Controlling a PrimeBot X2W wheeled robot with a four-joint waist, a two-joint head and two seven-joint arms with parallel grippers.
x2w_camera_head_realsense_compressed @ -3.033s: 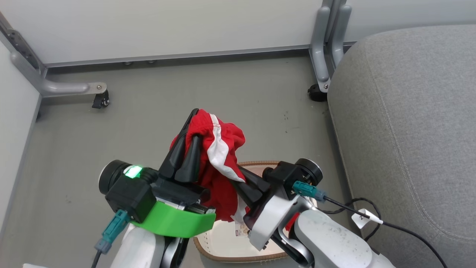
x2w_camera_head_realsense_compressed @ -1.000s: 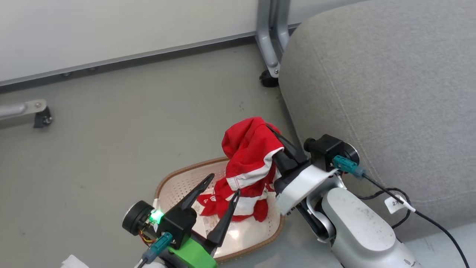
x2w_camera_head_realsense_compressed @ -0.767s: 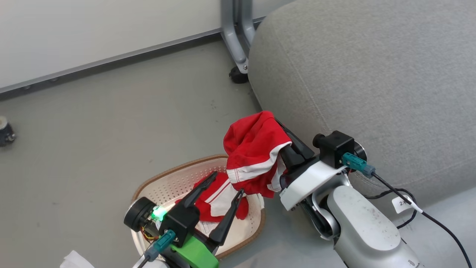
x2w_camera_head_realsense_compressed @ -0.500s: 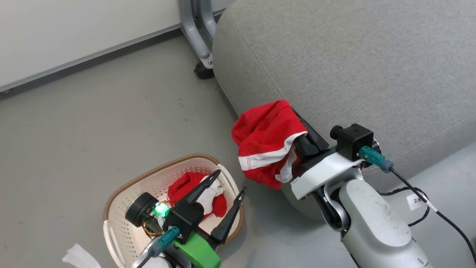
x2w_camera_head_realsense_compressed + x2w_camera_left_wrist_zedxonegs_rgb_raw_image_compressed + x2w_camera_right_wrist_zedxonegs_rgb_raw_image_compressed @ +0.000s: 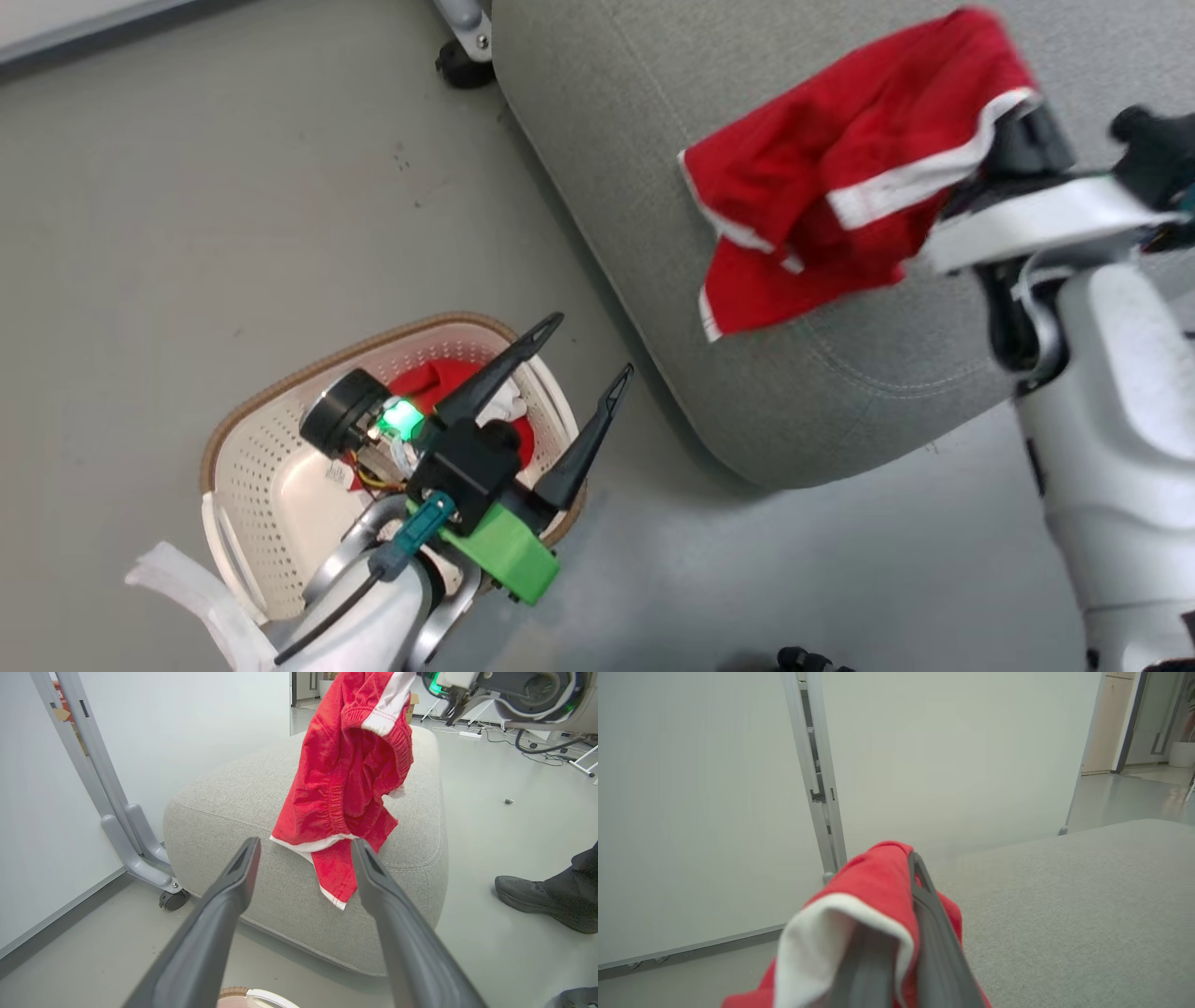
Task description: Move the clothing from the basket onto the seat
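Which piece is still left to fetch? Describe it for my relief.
Beside the rounded corner of the big grey seat, a cream perforated basket with a brown rim stands on the floor. The crumpled red-and-white garment lies inside it, below the open left gripper; the other red garment hangs over the seat instead.

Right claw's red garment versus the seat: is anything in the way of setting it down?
Nothing visible stands in the way. The red garment hangs from the right claw over the seat, whose grey surface beneath it is bare.
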